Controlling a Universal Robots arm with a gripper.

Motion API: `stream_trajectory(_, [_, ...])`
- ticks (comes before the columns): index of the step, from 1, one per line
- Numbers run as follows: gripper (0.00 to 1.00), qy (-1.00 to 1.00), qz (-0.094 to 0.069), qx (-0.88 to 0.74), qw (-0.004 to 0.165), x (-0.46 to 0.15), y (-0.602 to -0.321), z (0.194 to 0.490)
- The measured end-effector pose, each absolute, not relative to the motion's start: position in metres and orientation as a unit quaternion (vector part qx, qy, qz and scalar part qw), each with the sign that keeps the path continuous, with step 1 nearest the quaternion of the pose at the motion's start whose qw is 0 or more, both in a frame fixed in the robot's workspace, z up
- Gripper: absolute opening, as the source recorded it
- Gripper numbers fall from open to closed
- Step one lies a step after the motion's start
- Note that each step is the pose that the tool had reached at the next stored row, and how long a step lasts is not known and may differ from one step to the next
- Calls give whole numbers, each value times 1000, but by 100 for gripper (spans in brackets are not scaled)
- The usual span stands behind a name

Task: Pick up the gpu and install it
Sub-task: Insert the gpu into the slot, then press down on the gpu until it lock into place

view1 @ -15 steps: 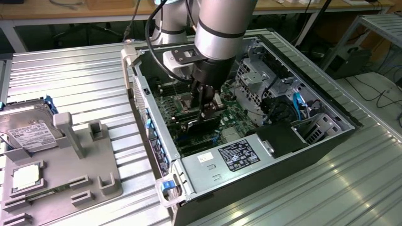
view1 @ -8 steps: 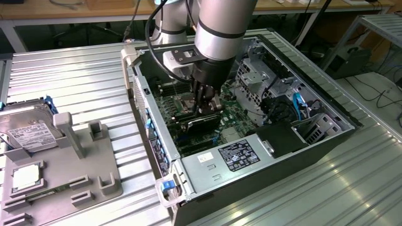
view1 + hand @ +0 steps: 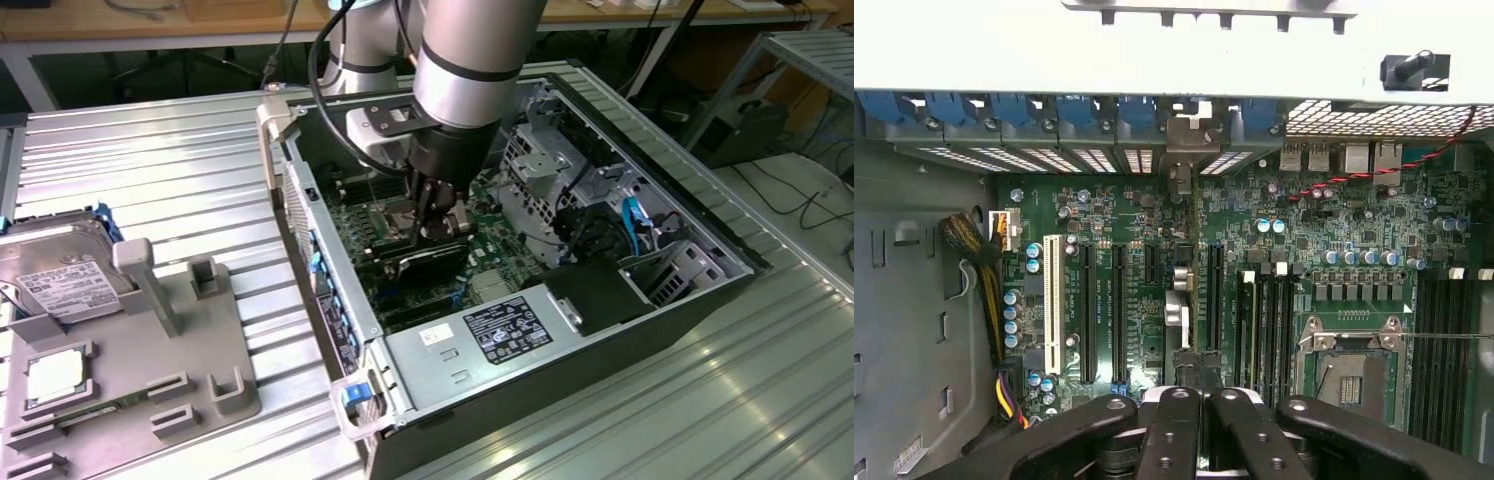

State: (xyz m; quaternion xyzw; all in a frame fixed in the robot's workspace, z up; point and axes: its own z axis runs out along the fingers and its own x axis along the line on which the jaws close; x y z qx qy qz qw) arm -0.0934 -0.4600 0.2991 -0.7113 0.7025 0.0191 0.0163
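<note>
The gpu [image 3: 430,262] is seen standing on edge inside an open computer case [image 3: 694,235], a dark slab with its lower edge down at the green motherboard [image 3: 501,245]. It lies directly beneath the end effector [image 3: 441,228], whose fingers are closed around its upper edge, so the card is gripped from above. In the wrist view the card is seen edge-on as a thin dark strip [image 3: 1181,270] running straight away from the closed end effector [image 3: 1193,400] toward the rear slot openings of the case, where its metal bracket [image 3: 1191,138] sits against the case wall. The long axis of the card is thus lined up with the black expansion slots [image 3: 1118,305] beside it, parallel to them. Whether the card is fully seated in its slot cannot be told. An empty processor socket [image 3: 1351,365] is seen on the motherboard near the card. In the exterior view the case lies on its side on a ribbed metal table [image 3: 187,160], and a grey holder [image 3: 134,370] with a hard drive [image 3: 60,275] sits well apart, toward the exterior view's left.
</note>
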Motion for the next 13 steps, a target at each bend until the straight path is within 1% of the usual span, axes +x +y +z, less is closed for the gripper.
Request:
stream_trajectory(7, [11, 702, 19, -711, 16, -96, -460, 299])
stream_trajectory(13, [11, 702, 20, -711, 17, -120, -460, 299])
